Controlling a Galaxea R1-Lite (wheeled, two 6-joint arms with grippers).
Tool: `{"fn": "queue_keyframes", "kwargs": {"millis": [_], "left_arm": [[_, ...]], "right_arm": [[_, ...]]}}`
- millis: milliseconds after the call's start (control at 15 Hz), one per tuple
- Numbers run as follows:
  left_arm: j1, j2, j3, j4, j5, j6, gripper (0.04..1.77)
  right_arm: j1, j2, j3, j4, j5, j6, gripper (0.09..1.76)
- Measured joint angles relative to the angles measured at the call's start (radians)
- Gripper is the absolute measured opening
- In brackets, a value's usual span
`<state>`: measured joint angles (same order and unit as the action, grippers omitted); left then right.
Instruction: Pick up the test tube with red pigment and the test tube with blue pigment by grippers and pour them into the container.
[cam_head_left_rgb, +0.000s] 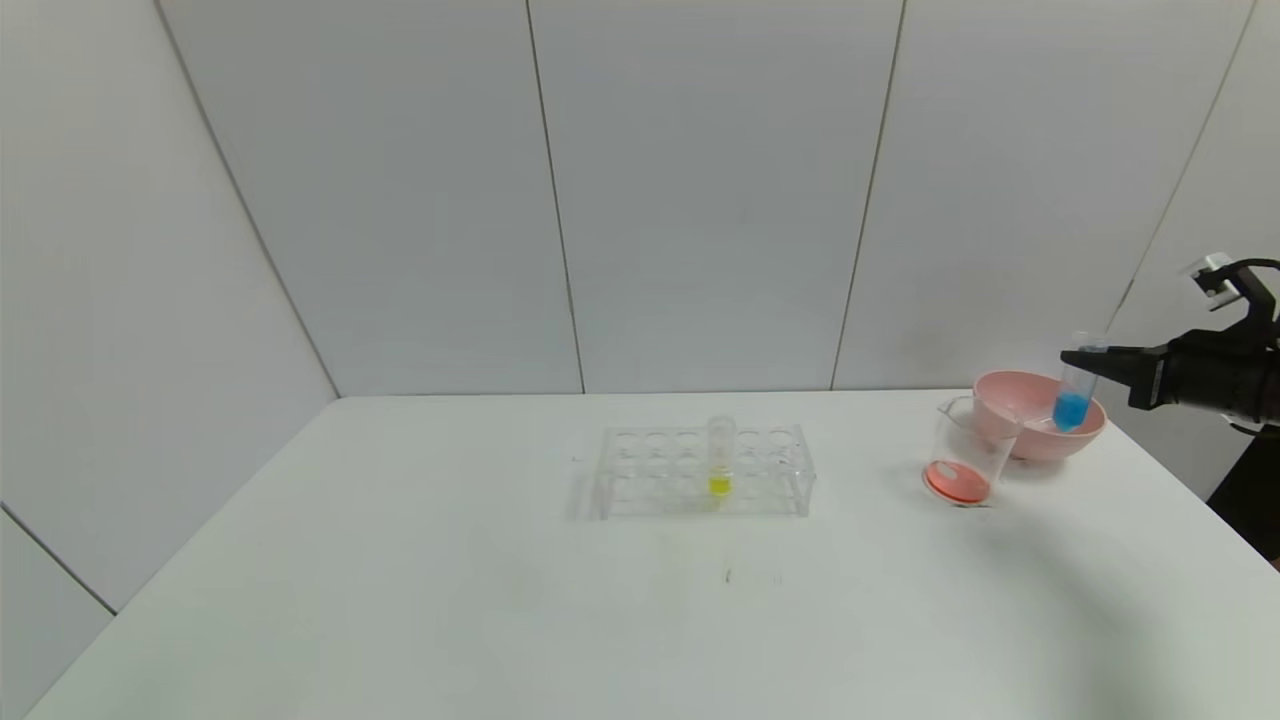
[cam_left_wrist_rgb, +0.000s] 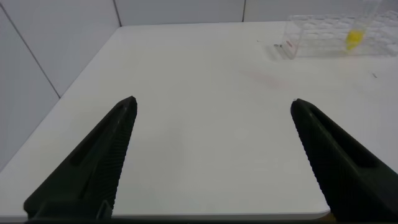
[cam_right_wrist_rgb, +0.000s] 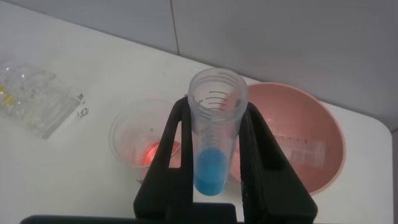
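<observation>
We stand over a plain white table (cam_head_left_rgb: 400, 600) that fills the near ground and runs back to a wall of pale grey panels (cam_head_left_rgb: 700, 200) split by thin dark seams.

Nearest us, raised above the table's near edge, our left gripper (cam_left_wrist_rgb: 211, 155) hangs with its black jaws spread wide and nothing between them. Only the left wrist view shows it; the head view leaves it out.

Farther in, at mid-table, sits the clear tube rack (cam_head_left_rgb: 700, 472), with one tube of yellow liquid (cam_head_left_rgb: 720, 465) upright in it. The left wrist view catches the same rack at a distance.

To the right, the container (cam_head_left_rgb: 965, 465) stands on the table with a red-orange layer at its bottom. Just behind it, and touching it as far as we can tell, is the pink bowl (cam_head_left_rgb: 1035, 415).

Our right gripper (cam_head_left_rgb: 1085, 358) reaches in from the right edge, raised above the bowl, clamped on the test tube with blue pigment (cam_head_left_rgb: 1074, 395), which tilts slightly, mouth upward, the blue pooled at its base.

The right wrist view adds what the head view cannot: both jaws pressed against the tube's sides, the open threaded mouth, and a clear tube (cam_right_wrist_rgb: 298, 148) lying inside the bowl. We cannot tell whether it holds anything.
</observation>
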<state>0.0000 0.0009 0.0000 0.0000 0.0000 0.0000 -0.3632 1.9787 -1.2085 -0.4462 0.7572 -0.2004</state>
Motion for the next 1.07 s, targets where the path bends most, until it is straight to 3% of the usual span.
{"fn": "queue_keyframes", "kwargs": {"millis": [400, 600, 800, 1067], "left_arm": [[0.000, 0.000, 0.000, 0.000, 0.000, 0.000, 1.76], [0.000, 0.000, 0.000, 0.000, 0.000, 0.000, 1.76], [0.000, 0.000, 0.000, 0.000, 0.000, 0.000, 1.76], [0.000, 0.000, 0.000, 0.000, 0.000, 0.000, 1.76]], "right_arm": [[0.011, 0.042, -0.428, 0.750, -0.016, -0.405, 0.49], [0.021, 0.070, -0.638, 0.993, -0.066, -0.532, 0.49], [0.053, 0.119, -0.757, 1.085, -0.166, -0.657, 0.49], [0.113, 0.153, -0.779, 1.093, -0.244, -0.695, 0.49]]}}
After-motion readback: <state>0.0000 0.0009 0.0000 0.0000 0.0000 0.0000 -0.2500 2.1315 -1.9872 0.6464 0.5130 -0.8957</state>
